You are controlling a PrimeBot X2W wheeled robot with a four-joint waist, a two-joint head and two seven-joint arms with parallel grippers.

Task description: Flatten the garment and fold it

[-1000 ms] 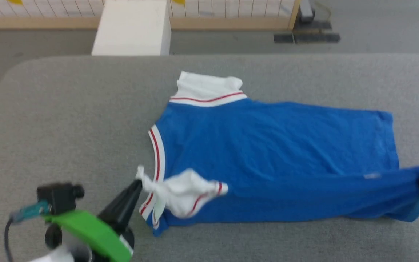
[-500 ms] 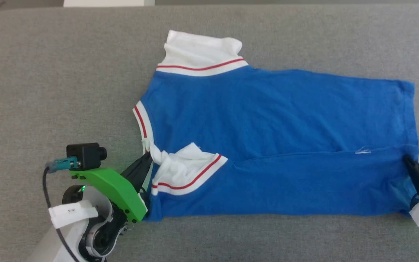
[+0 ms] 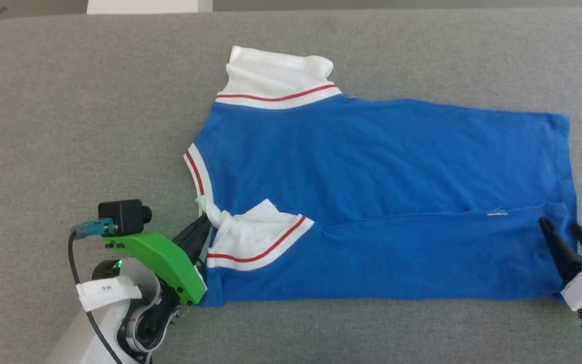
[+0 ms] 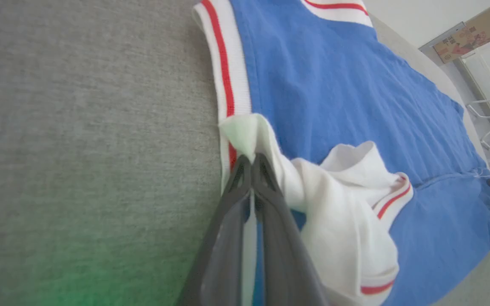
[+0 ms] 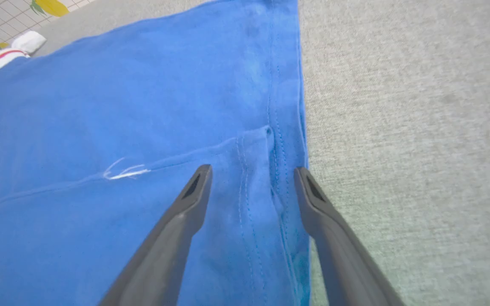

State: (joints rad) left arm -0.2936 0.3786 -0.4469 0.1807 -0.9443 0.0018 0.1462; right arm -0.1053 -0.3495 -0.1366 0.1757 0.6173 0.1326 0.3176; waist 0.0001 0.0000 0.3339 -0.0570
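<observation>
The left gripper (image 3: 201,226) is clenched on the bunched white sleeve (image 3: 250,230), likely holding that end of the near fold in line. The shirt (image 3: 372,167) lies flat across the table (image 3: 68,101), near edge folded over its body. The right gripper (image 3: 560,228) stands spread, grasping nothing, straddling the hem corner (image 5: 270,140): that end looks laid down.

There is a short handwritten marking on the left arm's white tape.

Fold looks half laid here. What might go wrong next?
1. The left gripper is shut on the bunched white sleeve; pulling away without opening could drag the fold in the garment askew.
2. The right gripper stands open over the hem corner; a finger could snag it when lifting.
</observation>
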